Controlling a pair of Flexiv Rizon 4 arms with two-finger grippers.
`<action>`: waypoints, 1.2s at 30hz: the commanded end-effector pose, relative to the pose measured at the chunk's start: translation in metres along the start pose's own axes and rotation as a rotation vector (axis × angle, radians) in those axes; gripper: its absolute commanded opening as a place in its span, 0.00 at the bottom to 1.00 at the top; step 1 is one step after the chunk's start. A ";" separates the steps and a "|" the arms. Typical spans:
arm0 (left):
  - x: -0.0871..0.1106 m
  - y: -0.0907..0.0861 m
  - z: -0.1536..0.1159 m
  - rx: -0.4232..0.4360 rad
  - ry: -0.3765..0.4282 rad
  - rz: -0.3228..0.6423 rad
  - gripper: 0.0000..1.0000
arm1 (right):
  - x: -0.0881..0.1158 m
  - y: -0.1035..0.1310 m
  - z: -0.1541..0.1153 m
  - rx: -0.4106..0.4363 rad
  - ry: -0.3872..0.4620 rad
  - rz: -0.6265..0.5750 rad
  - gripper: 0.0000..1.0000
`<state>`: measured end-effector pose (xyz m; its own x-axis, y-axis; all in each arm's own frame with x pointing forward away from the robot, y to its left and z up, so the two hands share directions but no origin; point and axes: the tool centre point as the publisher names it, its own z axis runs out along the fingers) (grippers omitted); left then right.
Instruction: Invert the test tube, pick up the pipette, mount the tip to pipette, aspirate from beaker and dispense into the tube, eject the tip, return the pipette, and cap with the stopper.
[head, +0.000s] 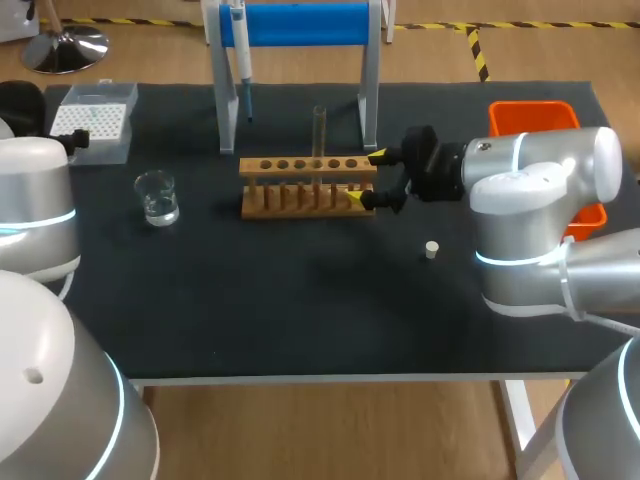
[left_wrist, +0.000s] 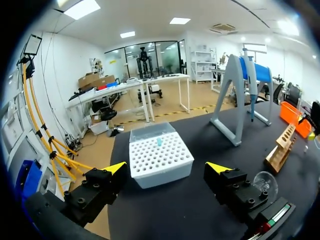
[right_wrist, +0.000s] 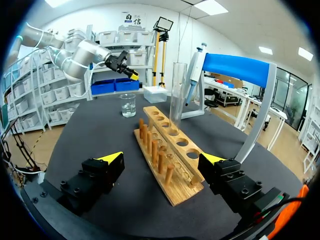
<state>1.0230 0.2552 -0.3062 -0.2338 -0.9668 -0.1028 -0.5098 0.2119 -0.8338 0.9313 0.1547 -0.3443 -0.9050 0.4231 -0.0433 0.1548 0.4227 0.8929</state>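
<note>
A clear test tube (head: 320, 130) stands upright in a hole of the wooden rack (head: 308, 186). My right gripper (head: 367, 177) is open at the rack's right end, one finger on each side of it, touching nothing; the tube (right_wrist: 176, 97) rises ahead of the gripper (right_wrist: 165, 160). The pipette (head: 240, 60) hangs on the blue stand (head: 300, 25). My left gripper (left_wrist: 167, 167) hovers open just short of the tip box (left_wrist: 160, 155). At the left stands a glass beaker (head: 157, 197) holding liquid. The white stopper (head: 432, 249) lies right of the middle.
An orange bin (head: 530, 118) sits at the back right, partly behind my right arm. The stand's grey legs (head: 370, 90) rise just behind the rack. Bare black mat (head: 300, 310) fills the front half of the table.
</note>
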 end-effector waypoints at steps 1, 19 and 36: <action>-0.003 0.000 0.020 0.009 -0.005 0.000 1.00 | 0.000 0.000 -0.001 0.000 0.002 0.000 1.00; -0.014 -0.001 0.057 0.059 -0.003 -0.010 1.00 | 0.000 0.000 -0.001 0.000 0.002 0.000 1.00; -0.011 -0.004 0.090 0.103 0.020 -0.016 1.00 | 0.000 0.000 -0.001 0.000 0.002 0.000 1.00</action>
<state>1.0948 0.2530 -0.3437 -0.2481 -0.9658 -0.0751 -0.4386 0.1811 -0.8802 0.9313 0.1547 -0.3443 -0.9050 0.4231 -0.0433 0.1549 0.4227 0.8929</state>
